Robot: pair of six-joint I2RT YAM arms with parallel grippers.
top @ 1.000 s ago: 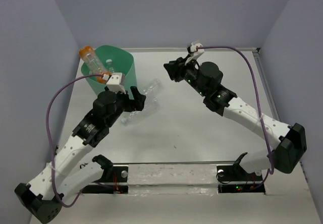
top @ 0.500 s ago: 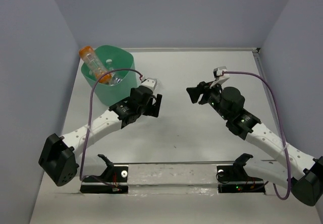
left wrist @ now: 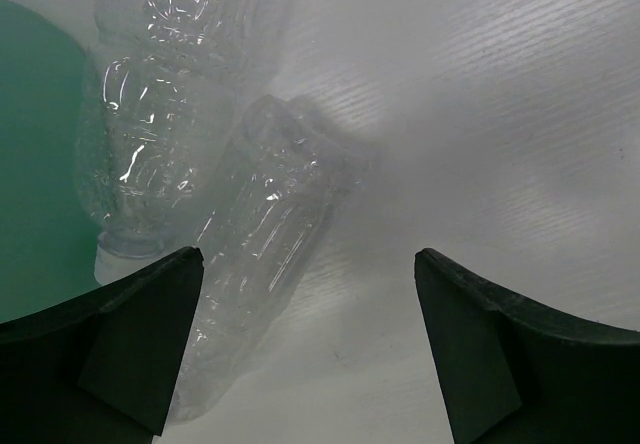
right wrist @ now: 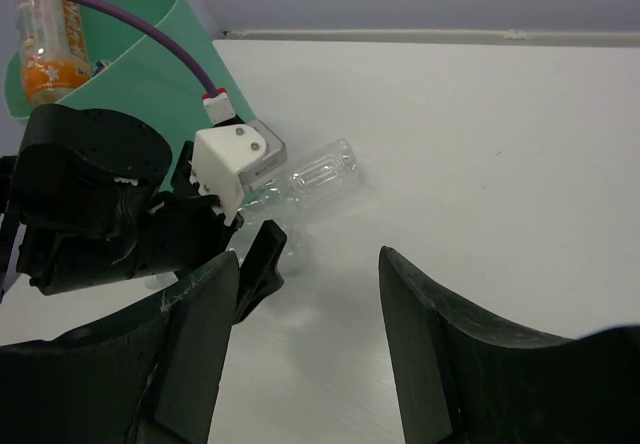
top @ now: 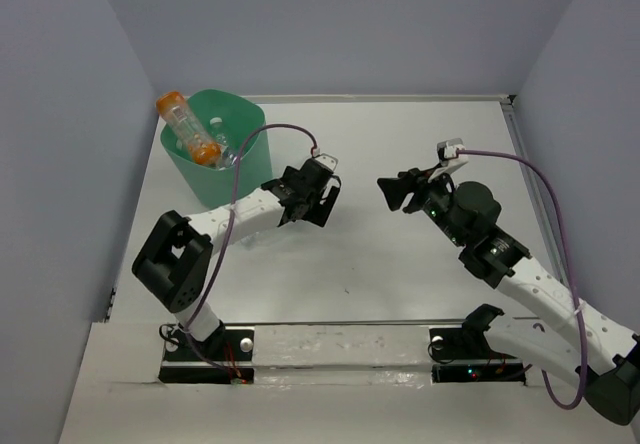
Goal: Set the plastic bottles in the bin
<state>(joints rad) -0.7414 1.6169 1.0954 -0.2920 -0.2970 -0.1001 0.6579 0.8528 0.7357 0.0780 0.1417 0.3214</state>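
The left end effector (left wrist: pixel 305 259) is held wide open and empty above two clear bottles (left wrist: pixel 265 234), laid side by side on the bench (left wrist: pixel 500 94) just beside the bin (left wrist: pixel 30 164). Light, thin, slippery walls are expected; the ribbed middle is best gripped.

white table (top: pixel 400 144), pale lavender walls (top: pixel 350 24)

White-shelled left arm (top: pixel 250 207) and right arm (top: pixel 530 282) with bulky black joint housings; a purple cable (top: pixel 280 128) loops along each; left hand (left wrist: pixel 308 256) has matte black wedge fingers (left wrist: pixel 130 344).
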